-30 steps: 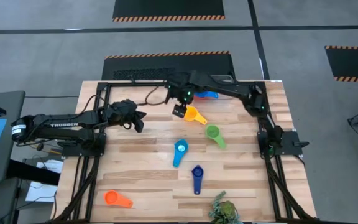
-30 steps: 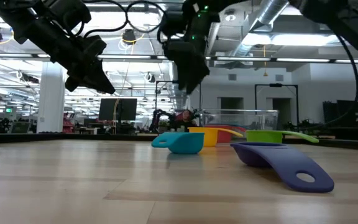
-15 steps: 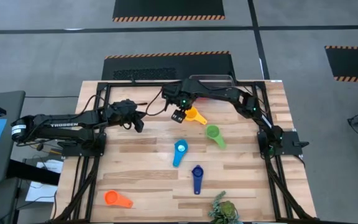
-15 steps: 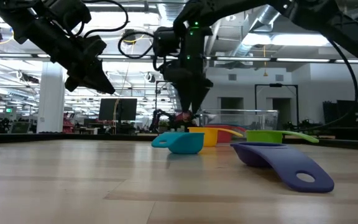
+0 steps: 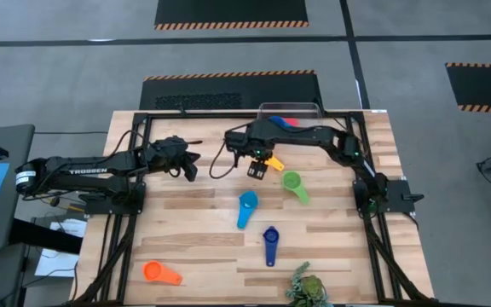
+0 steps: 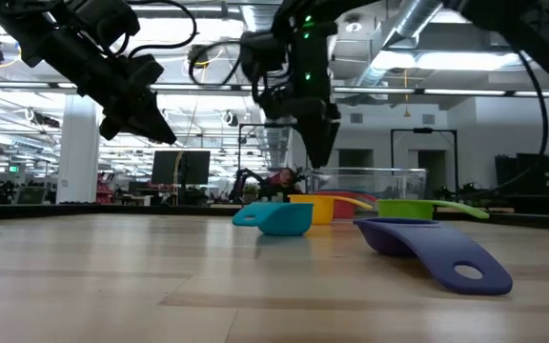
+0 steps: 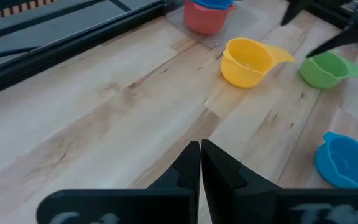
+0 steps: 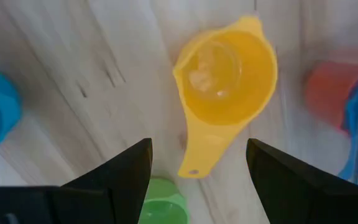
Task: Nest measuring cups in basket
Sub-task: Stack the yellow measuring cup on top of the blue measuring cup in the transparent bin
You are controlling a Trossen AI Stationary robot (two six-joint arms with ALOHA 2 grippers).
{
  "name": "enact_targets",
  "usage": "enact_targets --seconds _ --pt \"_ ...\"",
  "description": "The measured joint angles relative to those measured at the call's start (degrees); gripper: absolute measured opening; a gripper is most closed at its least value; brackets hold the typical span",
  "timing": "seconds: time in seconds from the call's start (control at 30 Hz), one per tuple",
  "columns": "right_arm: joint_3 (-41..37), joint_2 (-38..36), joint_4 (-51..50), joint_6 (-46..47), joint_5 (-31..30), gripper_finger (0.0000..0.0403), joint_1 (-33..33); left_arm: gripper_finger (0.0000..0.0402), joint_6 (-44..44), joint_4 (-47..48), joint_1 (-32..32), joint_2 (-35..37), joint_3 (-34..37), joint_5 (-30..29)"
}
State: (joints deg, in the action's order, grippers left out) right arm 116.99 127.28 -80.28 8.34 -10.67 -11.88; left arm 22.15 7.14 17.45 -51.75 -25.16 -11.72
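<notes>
Overhead view, centre: the right gripper (image 5: 257,168) hangs over the yellow measuring cup (image 8: 222,81), fingers spread wide and empty, one on either side of the cup's handle in the right wrist view. At upper centre stands the clear basket (image 5: 267,108), already holding a red cup (image 7: 202,17) with a blue cup (image 7: 215,3) nested in it. The left gripper (image 5: 189,169), at centre left, is pinched shut on nothing and waits. Loose on the table (image 5: 194,213): the green cup (image 5: 293,183) right of centre, the light blue cup (image 5: 246,205) at centre, the dark blue cup (image 5: 269,243) below it, and the orange cup (image 5: 158,272) at lower left.

Likely risks: the thin, flat handle may slip from the closing fingers or tip the bowl; a low descent may jam the fingertips on wood; the green cup lies near enough to be nudged.
</notes>
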Motion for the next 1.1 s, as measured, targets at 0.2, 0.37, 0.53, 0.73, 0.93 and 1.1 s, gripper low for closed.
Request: enact_targets --seconds 0.2,0.37,0.53,0.73,0.93,1.1 --pt "-10.1 -7.0 12.6 -1.2 1.6 0.0281 -0.2 0.0000 0.0 -0.1 0.0 0.0 0.0 -0.8" --pt "-17.0 -11.6 23.4 -1.1 4.9 0.0281 -1.0 0.0000 0.3 -0.1 0.0 0.0 0.0 -0.9" --pt "-22.2 -12.2 27.4 -2.1 6.8 0.0281 -1.0 0.0000 0.6 0.0 0.0 0.0 0.0 -0.9" --pt "-29.0 -12.2 30.4 -3.9 6.4 0.0281 -0.5 0.0000 0.8 -0.1 -0.1 0.0 0.0 -0.9" --pt "-29.0 -12.2 32.5 -4.3 4.2 0.0281 -1.0 0.0000 0.8 0.0 -0.1 0.0 0.0 -0.9" --pt "-28.5 -12.2 32.4 -9.4 2.7 0.0281 -1.5 0.0000 0.4 0.0 -0.1 0.0 0.0 -0.9"
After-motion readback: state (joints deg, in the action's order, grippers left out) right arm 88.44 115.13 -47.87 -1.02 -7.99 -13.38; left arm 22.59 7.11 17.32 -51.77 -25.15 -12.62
